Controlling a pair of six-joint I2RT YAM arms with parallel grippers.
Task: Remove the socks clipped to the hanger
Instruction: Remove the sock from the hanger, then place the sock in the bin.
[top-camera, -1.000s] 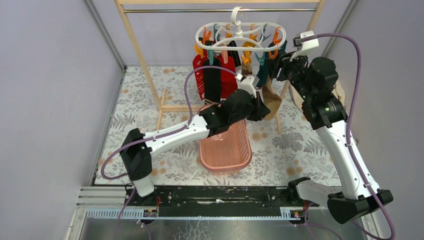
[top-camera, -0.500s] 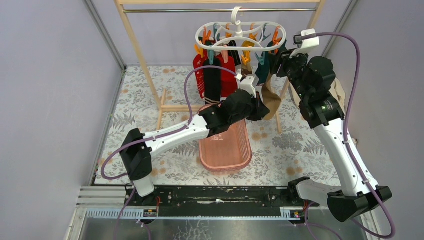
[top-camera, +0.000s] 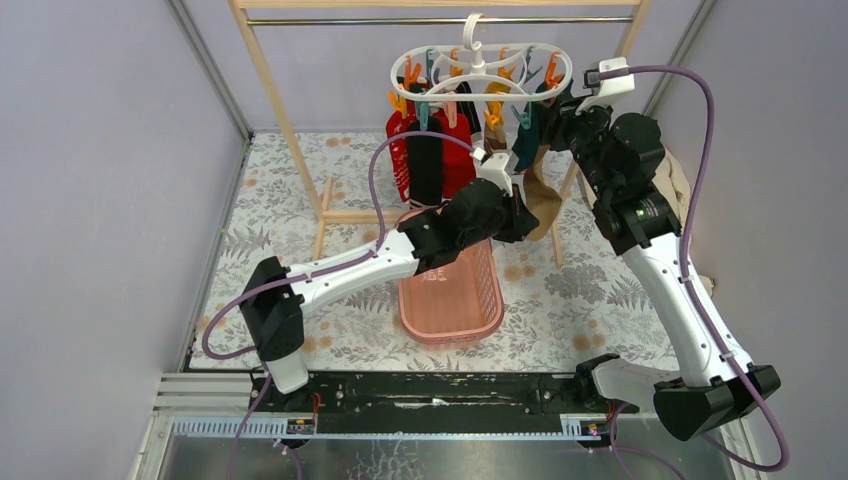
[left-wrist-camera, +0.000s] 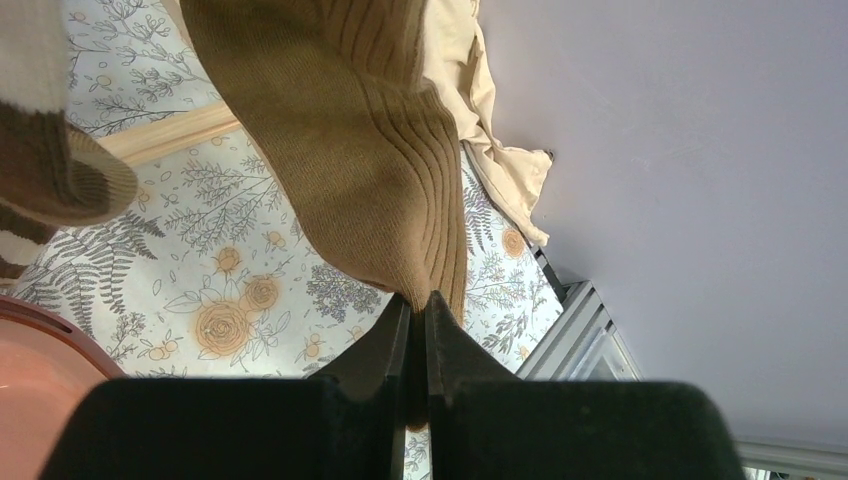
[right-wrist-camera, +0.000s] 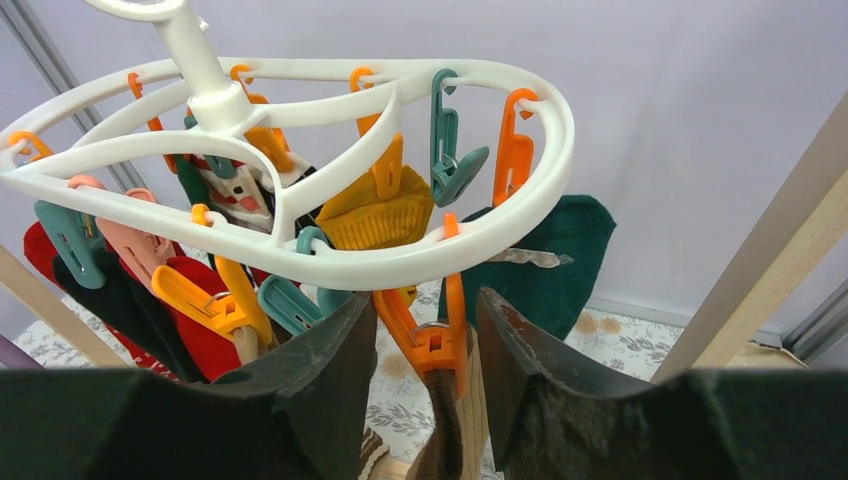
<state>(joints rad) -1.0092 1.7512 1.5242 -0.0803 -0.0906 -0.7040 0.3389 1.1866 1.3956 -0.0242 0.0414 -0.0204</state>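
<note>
One olive-brown sock (left-wrist-camera: 370, 170): clipped under hanger (right-wrist-camera: 300, 262) at 4 o'clock.
Left hand (left-wrist-camera: 418, 305): clamped on its tip, for tension.
Right hand (right-wrist-camera: 425, 320): spread astride orange clip (right-wrist-camera: 440, 345), for release.

one hanger (right-wrist-camera: 350, 268), socks (top-camera: 400, 150) in six colours

one white hanger is hanging on one wooden rack (top-camera: 270, 80), carrying six colours: red sock (top-camera: 456, 150), black sock (top-camera: 425, 170), dark teal sock (right-wrist-camera: 545, 260), olive-brown sock (left-wrist-camera: 370, 150), striped sock (left-wrist-camera: 50, 170), mustard sock (right-wrist-camera: 380, 215); red is showing on both sides of the black, one sock or two cannot be told. clips are dangling in three colours, orange clips (right-wrist-camera: 440, 335), teal clips (right-wrist-camera: 450, 150) and pink clips (right-wrist-camera: 130, 250), overlapping too much for an exact count. two arms are reaching in, the left arm (top-camera: 350, 265) and the right arm (top-camera: 680, 290), each carrying one gripper. one pink basket (top-camera: 450, 335) is sitting on the floral surface (top-camera: 590, 290), and one beige cloth (left-wrist-camera: 480, 120) is showing at the right.
</note>
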